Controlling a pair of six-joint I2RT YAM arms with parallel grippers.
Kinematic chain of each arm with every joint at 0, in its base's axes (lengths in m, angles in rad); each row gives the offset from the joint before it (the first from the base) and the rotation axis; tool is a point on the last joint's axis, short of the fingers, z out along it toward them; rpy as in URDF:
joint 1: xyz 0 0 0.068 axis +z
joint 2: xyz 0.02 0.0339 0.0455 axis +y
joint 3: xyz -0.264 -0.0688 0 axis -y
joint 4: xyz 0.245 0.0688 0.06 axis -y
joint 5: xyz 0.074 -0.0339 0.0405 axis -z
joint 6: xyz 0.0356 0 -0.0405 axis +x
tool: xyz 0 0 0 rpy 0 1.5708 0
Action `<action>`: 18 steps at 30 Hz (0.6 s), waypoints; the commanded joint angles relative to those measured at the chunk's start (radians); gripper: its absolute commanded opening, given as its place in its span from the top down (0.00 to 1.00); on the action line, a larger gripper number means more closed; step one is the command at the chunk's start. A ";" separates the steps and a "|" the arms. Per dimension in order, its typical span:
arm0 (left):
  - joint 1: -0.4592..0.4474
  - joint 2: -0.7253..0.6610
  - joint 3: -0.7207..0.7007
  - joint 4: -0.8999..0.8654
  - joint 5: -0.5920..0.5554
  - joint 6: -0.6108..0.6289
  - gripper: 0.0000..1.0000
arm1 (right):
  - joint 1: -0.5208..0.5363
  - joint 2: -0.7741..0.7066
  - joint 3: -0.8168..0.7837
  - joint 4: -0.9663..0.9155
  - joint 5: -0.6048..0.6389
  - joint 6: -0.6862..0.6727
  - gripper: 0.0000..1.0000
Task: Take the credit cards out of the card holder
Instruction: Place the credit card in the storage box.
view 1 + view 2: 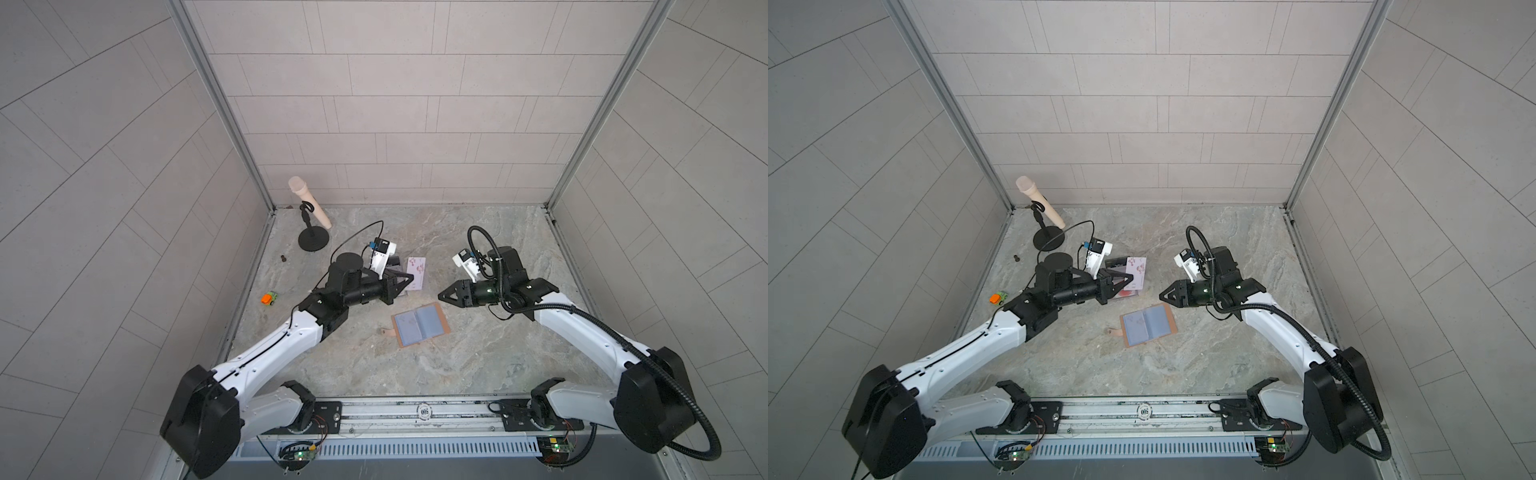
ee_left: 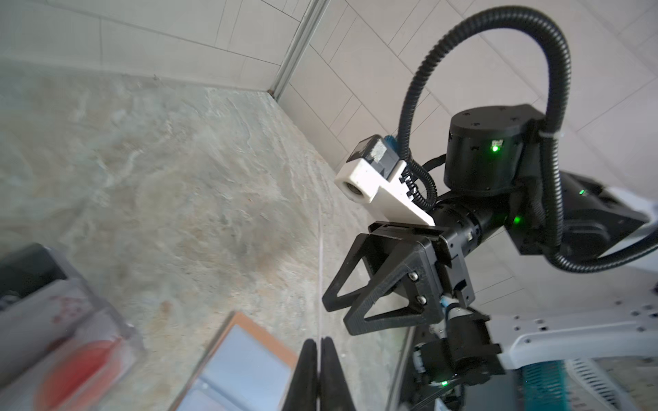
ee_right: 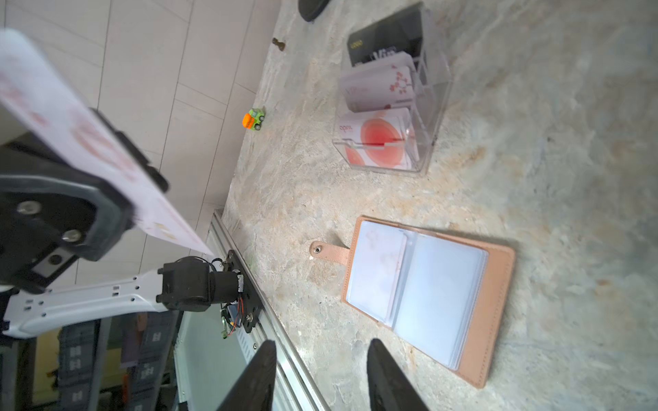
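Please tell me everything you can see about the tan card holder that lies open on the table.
The tan leather-look card holder lies open and flat on the marble-patterned table, nearer the robot's base than the clear plastic box of cards. Stitching runs along its edge. Inside are clear plastic sleeves; one holds a pale card. A short strap with a metal snap sticks out from one side. Only the table touches it.
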 commanded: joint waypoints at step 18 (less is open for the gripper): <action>0.133 0.333 0.626 -1.107 -0.241 1.156 0.99 | 0.015 0.054 0.042 -0.178 0.219 -0.149 0.41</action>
